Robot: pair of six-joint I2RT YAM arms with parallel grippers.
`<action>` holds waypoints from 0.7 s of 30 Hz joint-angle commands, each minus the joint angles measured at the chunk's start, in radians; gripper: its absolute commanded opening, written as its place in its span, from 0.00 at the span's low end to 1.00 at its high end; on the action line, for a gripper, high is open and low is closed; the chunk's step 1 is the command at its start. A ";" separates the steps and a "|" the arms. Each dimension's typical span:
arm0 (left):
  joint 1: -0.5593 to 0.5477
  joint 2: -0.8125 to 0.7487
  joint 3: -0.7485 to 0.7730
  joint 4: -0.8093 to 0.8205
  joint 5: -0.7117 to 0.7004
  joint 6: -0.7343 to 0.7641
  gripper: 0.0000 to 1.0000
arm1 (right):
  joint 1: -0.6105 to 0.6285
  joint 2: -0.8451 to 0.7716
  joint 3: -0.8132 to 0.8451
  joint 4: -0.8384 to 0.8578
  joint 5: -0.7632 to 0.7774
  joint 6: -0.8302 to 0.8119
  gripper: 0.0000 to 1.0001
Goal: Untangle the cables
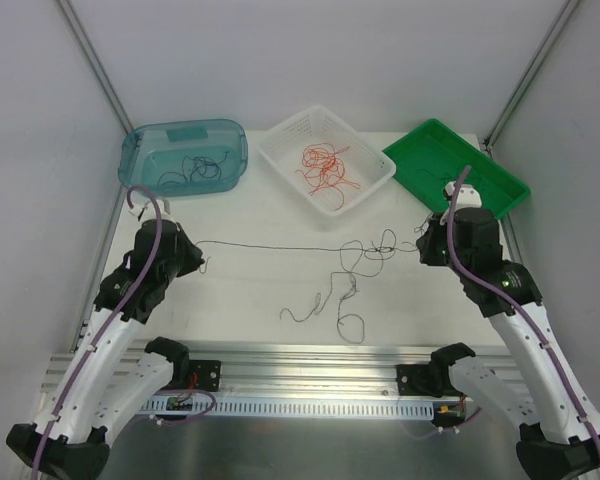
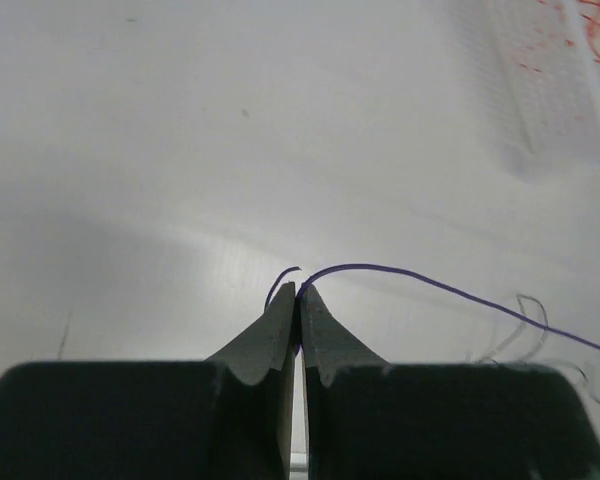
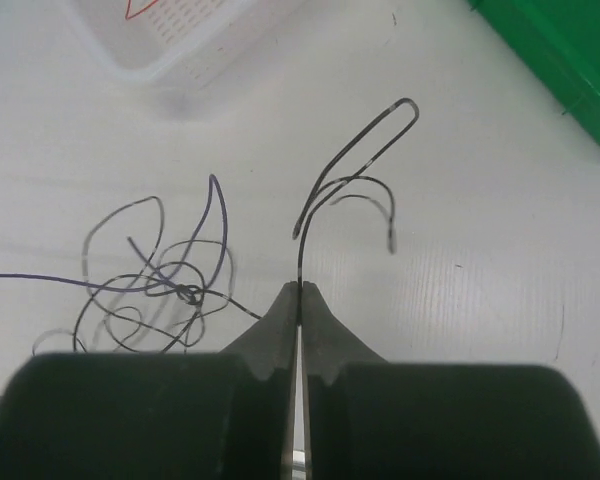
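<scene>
The counter (image 1: 260, 290) is lit brightly and evenly from above — only faint shadows are cast. The left claw (image 2: 298, 292) and right claw (image 3: 300, 290) are rendered dark; distant corners are blurred.

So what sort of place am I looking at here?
Probably a robotics lab test cell: the left arm and right arm are bolted to an aluminium rail, white panels wall in the table, and a teal bin, white basket and green tray sit behind tangled cables.

Your left arm (image 1: 105, 345) and right arm (image 1: 535, 335) each have white shells, black joints, a purple wire (image 1: 156, 232) running along them, and dark, tapered fingers (image 2: 275, 335).
</scene>
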 commanded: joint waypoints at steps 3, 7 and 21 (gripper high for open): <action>0.239 0.060 0.016 -0.051 -0.028 0.014 0.00 | -0.019 -0.033 0.119 -0.147 0.051 0.032 0.01; 0.397 0.083 0.018 -0.037 0.043 0.032 0.00 | -0.029 -0.052 0.157 -0.183 0.064 0.025 0.01; 0.798 0.146 0.038 0.024 0.328 0.094 0.00 | -0.049 -0.060 0.309 -0.255 0.044 -0.030 0.01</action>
